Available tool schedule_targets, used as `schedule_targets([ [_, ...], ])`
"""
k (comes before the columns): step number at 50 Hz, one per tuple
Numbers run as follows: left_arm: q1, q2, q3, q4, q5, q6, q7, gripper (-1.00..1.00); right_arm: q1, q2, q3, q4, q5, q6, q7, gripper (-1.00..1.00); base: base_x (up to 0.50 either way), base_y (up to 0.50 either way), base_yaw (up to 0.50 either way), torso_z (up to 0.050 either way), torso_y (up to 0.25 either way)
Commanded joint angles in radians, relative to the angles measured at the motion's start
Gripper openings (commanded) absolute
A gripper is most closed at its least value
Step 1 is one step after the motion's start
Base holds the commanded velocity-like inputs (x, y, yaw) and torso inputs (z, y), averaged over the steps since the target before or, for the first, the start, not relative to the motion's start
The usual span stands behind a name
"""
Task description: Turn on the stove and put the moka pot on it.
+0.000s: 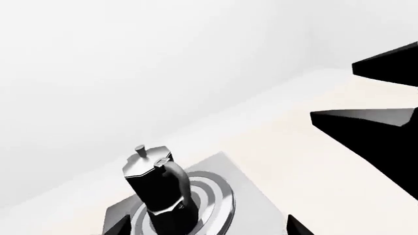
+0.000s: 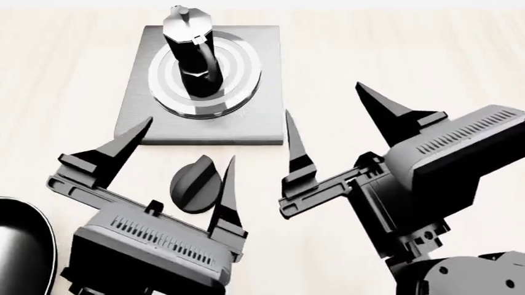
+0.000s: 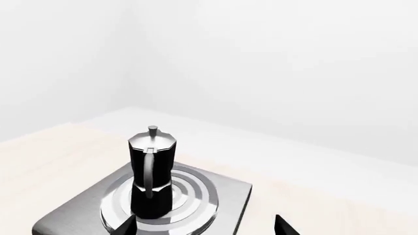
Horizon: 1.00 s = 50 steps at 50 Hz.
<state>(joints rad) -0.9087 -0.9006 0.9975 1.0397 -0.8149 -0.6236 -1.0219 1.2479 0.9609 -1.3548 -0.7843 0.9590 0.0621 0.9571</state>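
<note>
Moka pot (image 2: pixel 191 58): we see it upright on stove (image 2: pixel 246 123) rings.
Left gripper (image 2: pixel 176 163): fingers apart, empty.
Right gripper (image 2: pixel 336 120): fingers apart, empty.

Before me the table (image 2: pixel 426 55) spreads pale, its light wood grain running faintly across it. Past its far edge I see plain white walls (image 3: pixel 274 63), two of them meeting in a soft corner. The light is bright and even, with scarcely any shadow.

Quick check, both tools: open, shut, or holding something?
Left tool: open, holding nothing, the knob between its fingers.
Right tool: open, holding nothing.
</note>
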Motion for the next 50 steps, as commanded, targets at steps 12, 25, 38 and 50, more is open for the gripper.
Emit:
schedule_targets([
  [12,-0.415,-0.144,0.122,-0.005,-0.240,-0.095,-0.060,1.00,-0.033,0.131,0.023,-0.042,-0.004,-0.057,0.020,1.00,0.00,0.00,0.00,0.000,0.000],
  [25,-0.451,-0.255,0.082,-0.021,-0.274,-0.055,-0.050,1.00,-0.034,0.222,0.059,-0.015,0.028,-0.112,0.026,1.00,0.00,0.00,0.00,0.000,0.000],
  [38,-0.437,-0.412,0.042,-0.068,-0.264,0.047,-0.020,1.00,-0.043,0.360,0.093,-0.022,0.055,-0.187,0.046,1.00,0.00,0.00,0.00,0.000,0.000],
  [50,-0.408,-0.556,0.026,-0.107,-0.261,0.154,-0.009,1.00,-0.047,0.491,0.118,-0.015,0.086,-0.259,0.058,1.00,0.00,0.00,0.00,0.000,0.000],
])
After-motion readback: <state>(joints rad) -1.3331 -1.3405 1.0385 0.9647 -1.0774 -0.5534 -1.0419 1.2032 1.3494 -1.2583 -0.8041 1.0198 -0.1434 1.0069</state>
